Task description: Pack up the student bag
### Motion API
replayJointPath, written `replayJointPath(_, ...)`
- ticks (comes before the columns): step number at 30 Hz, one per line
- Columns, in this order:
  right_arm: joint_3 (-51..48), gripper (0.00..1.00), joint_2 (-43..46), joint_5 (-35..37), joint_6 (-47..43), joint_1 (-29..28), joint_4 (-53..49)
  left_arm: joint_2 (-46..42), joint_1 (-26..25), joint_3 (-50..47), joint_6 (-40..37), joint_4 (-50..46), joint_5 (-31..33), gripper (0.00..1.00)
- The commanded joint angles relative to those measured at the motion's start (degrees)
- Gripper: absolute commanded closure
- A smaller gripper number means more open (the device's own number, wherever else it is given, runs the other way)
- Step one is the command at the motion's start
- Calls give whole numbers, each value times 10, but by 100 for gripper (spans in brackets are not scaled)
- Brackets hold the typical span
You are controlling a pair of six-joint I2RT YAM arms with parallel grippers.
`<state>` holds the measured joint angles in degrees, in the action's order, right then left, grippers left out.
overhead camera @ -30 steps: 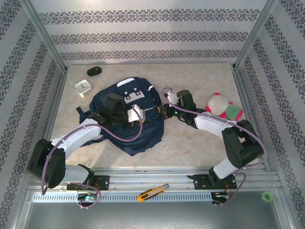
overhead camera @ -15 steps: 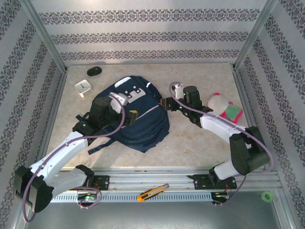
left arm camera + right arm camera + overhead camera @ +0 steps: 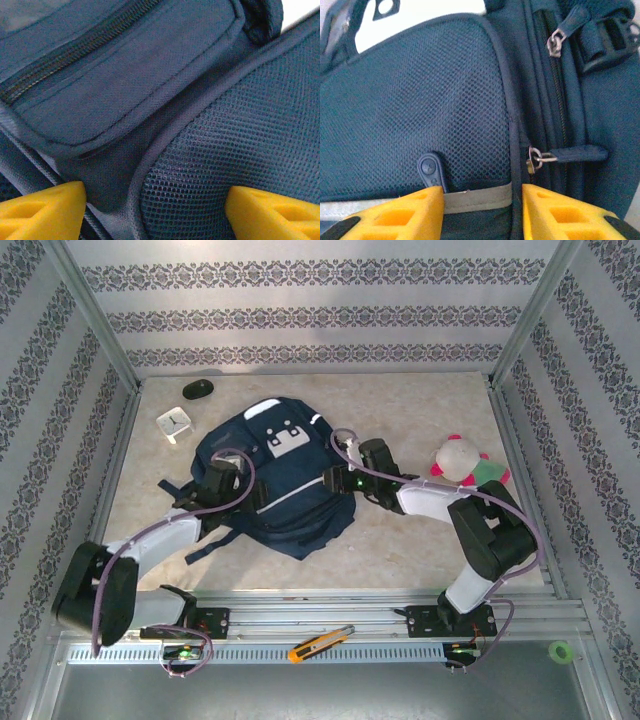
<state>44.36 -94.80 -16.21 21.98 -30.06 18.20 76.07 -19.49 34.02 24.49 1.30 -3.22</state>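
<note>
The student bag (image 3: 290, 505) lies flat on the table, dark navy, with its grey-white patch (image 3: 285, 440) facing up. My left gripper (image 3: 252, 492) rests over the bag's left half. In the left wrist view that gripper (image 3: 155, 215) is open, yellow fingertips (image 3: 42, 212) wide apart over the mesh panel (image 3: 240, 125). My right gripper (image 3: 333, 480) is at the bag's right side. Seen from the right wrist, it (image 3: 480, 212) stands open astride the mesh pocket's edge (image 3: 420, 90) and light stripe (image 3: 477, 197), beside a metal zipper pull (image 3: 540, 157).
A black mouse (image 3: 197, 389) and a small white clock (image 3: 173, 422) lie at the back left. A pink-and-white plush toy (image 3: 460, 458) sits right of the bag. A yellow box cutter (image 3: 320, 642) rests on the front rail, a green roll (image 3: 560, 650) at far right.
Both grippers have gone from shut to open. The bag still lies flat with its patch showing. The right gripper is still at the bag's right side.
</note>
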Motion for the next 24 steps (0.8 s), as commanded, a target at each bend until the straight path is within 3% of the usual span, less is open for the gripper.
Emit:
replayJointPath(1,-63,59,26,54,61,-25,-11,116,-11,38,8,92,-21,26)
replayJointPath(5,-80,64,37,82,74,-5,0,213,-33,122,-14,123,-36,26)
replayJointPath(9,-78,63,55,87,68,16,-3,247,-35,171,-17,134,-36,26)
replayJointPath(13,-64,60,88,67,36,45,-23,208,-35,180,-41,117,-10,22)
replayJointPath(18,-40,49,186,57,-32,88,-91,82,-26,155,-88,78,86,13)
replayJointPath(19,-40,31,212,61,-52,99,-100,49,-23,141,-105,79,115,11)
replayJointPath(20,-45,2,238,67,-73,111,-103,15,-22,124,-128,86,145,8)
replayJointPath(21,-50,2,260,75,-91,124,-105,-11,-21,105,-151,100,172,2)
replayJointPath(24,-83,2,314,98,-139,179,-90,-93,-20,15,-231,183,259,1)
